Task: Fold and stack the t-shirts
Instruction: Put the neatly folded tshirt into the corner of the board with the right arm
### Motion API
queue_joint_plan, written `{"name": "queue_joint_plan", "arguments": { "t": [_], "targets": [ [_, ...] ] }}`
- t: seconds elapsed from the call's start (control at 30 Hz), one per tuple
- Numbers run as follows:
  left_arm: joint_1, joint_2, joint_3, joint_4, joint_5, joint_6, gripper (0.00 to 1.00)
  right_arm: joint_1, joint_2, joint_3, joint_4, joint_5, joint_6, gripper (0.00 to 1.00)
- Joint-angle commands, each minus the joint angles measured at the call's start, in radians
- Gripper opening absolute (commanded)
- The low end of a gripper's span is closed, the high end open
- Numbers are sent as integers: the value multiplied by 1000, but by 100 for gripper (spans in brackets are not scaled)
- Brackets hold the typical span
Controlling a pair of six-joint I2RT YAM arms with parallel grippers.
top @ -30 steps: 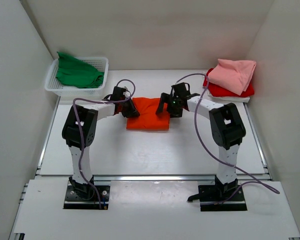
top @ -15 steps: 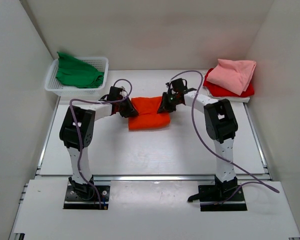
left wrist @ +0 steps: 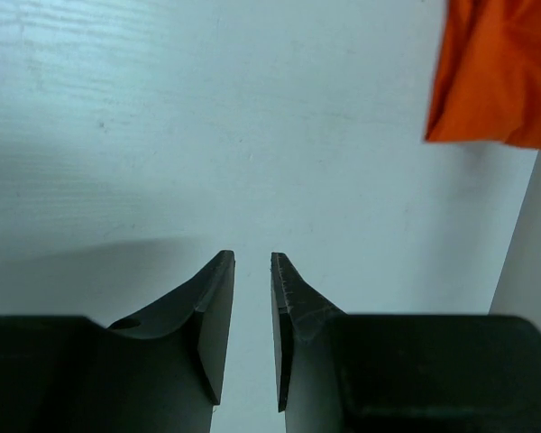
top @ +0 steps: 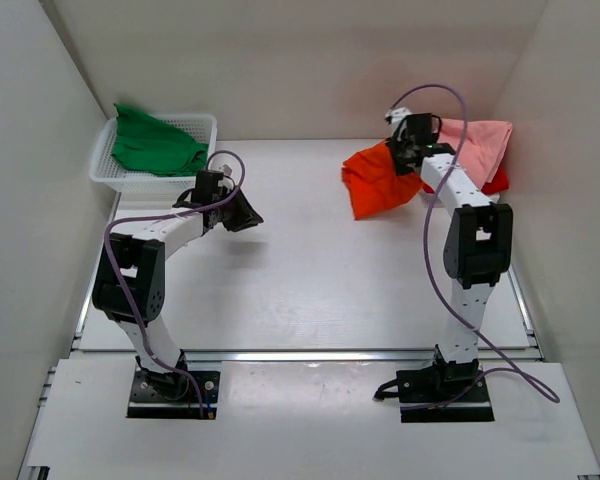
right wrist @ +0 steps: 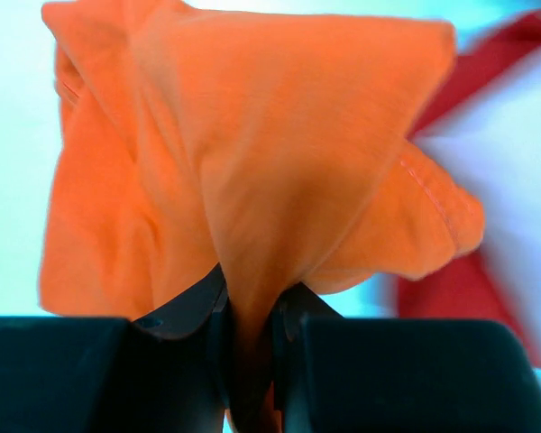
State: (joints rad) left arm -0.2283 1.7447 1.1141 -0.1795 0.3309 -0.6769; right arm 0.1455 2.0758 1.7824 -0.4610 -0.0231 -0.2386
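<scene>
One orange t-shirt (top: 375, 182) hangs in a bunch from the right gripper (top: 407, 152), which pinches it tight. The pile, with the pink t-shirt (top: 478, 148) on the red t-shirt (top: 496, 184), lies just to its right. The right arm is nearer and reaches far back. The left gripper (top: 248, 214) sits well apart, low over the table (top: 310, 290), jaws a little apart, holding nothing.

White links, black joints on left arm (top: 128, 280), right arm (top: 477, 250); purple cables (top: 435, 86); black base plates (top: 170, 392).
</scene>
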Motion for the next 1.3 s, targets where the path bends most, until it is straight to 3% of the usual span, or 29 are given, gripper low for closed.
{"name": "queue_joint_plan", "arguments": {
  "t": [0.0, 0.2, 0.37, 0.53, 0.7, 0.83, 1.0, 1.17, 1.27],
  "targets": [
    [0, -25, -22, -18, 17, 33, 34, -104, -118, 4, 160, 34, -103, 0],
    [-13, -8, -23, -32, 13, 57, 35, -257, -171, 14, 317, -125, -67, 0],
    [-19, 1, -37, -49, -3, 69, 34, -326, -96, 130, 349, -205, -74, 1],
    [-19, 9, -31, -66, -10, 83, 34, -374, 29, 339, 257, -209, -73, 1],
    [-25, 36, -23, -71, -12, 83, 35, -418, 102, 373, 251, -224, -28, 0],
    [-31, 55, -19, -64, -13, 80, 35, -441, 141, 327, 257, -196, 13, 0],
    [-40, 81, -8, -55, -10, 76, 35, -463, 263, 408, 174, -157, 91, 0],
    [-42, 87, -20, -57, -16, 79, 35, -422, 369, 468, 164, 141, 45, 0],
    [-42, 90, -23, -60, -18, 82, 35, -437, 427, 526, 136, 147, 79, 0]
  ]
}}
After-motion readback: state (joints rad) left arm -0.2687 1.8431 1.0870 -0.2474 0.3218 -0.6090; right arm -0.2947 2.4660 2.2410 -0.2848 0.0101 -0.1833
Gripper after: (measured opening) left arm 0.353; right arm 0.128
